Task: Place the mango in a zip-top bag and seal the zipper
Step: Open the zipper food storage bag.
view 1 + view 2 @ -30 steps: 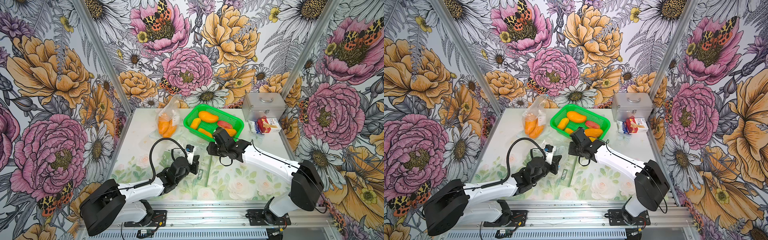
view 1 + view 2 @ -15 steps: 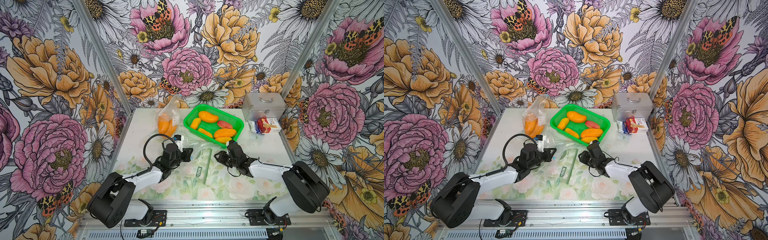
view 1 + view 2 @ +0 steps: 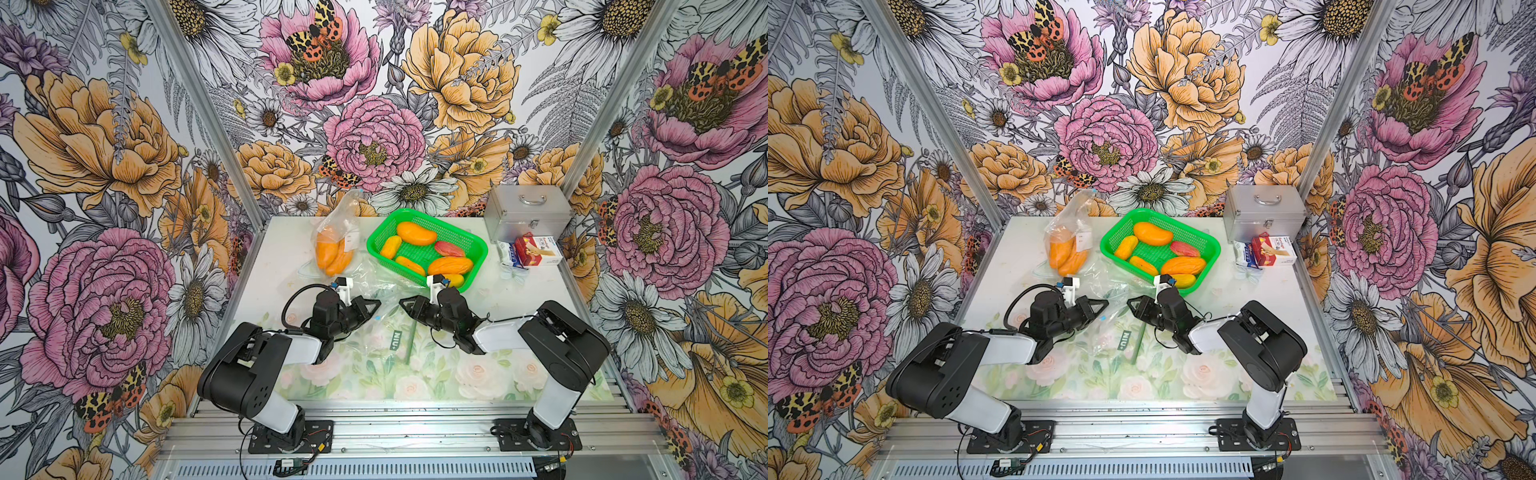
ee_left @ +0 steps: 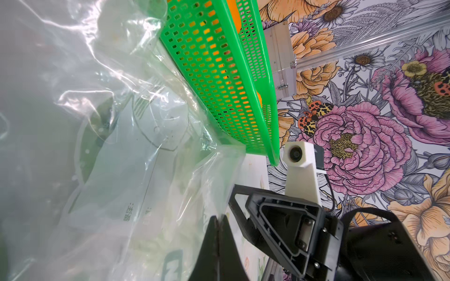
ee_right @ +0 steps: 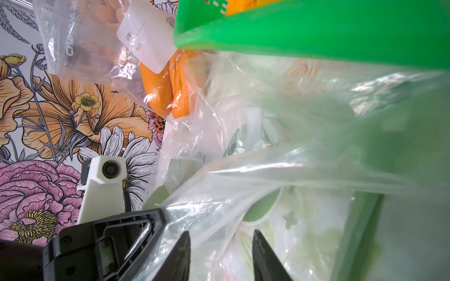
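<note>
A green basket [image 3: 371, 243] stands on the far half of the table [image 3: 282, 257], just beyond both grippers. It holds six mangoes [image 3: 415, 233], five orange or yellow and one reddish. In both top views the right arm's wrist camera partly covers the nearest yellow one.

Left of the basket, a second clear bag [image 3: 334, 249] with at least two orange mangoes leans at the far wall. At the far right are one silver case [image 3: 528, 212] and, in front of it, two small packs, one red [image 3: 538, 254] and one blue and white [image 3: 508, 253].

One loose zip-top bag [image 3: 380, 328] lies crumpled between the arms. Its film bunches against the basket's near wall and its green zipper strip [image 3: 411, 343] lies on the near side.

The left gripper [image 3: 374, 303] has its fingers [image 4: 214, 245] pressed together on an edge of that film. The right gripper [image 3: 406, 305] faces it, its fingers [image 5: 181, 258] apart with film across the gap.
</note>
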{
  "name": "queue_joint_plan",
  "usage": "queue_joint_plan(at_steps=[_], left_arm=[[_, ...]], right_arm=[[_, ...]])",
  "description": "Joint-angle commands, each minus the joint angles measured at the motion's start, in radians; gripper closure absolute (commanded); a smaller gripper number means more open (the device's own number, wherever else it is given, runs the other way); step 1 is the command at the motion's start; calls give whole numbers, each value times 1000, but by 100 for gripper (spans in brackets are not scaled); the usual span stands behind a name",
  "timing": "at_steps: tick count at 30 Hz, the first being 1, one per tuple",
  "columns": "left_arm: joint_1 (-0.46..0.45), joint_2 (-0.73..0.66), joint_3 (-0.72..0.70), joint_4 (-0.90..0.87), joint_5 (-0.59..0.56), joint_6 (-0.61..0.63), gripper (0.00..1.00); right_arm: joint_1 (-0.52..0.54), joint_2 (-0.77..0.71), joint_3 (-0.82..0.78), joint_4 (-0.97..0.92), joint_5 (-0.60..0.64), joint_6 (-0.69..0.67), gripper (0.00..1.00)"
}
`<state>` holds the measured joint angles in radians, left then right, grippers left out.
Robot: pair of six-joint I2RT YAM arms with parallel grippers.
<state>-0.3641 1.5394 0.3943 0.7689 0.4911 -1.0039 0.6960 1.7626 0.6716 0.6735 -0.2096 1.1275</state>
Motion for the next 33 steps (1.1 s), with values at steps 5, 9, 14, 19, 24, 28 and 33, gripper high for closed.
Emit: queue_joint_plan(at_steps=[5,9,14,19,24,28,33], left_arm=[[6,-1,-12,124,2,-89,100],[-3,4,-14,126,-8,-92,100],[-15,5,-16,126,-14,-91,100],[-17,5,-26,129,-14,-94,100],[-18,4,-32,135,-19,-96,100],[-20,7,-32,144,-19,-102,100],[-27,1,-40,165,-20,-120,100]], right_arm=[[68,-24,0,-25,43,33,57],[75,-6,15,-25,41,41,57],[76,40,51,31,31,41,56],[73,69,92,70,21,41,55],[71,72,101,81,30,49,55],[72,86,110,81,30,61,55],[71,110,130,97,30,77,55]])
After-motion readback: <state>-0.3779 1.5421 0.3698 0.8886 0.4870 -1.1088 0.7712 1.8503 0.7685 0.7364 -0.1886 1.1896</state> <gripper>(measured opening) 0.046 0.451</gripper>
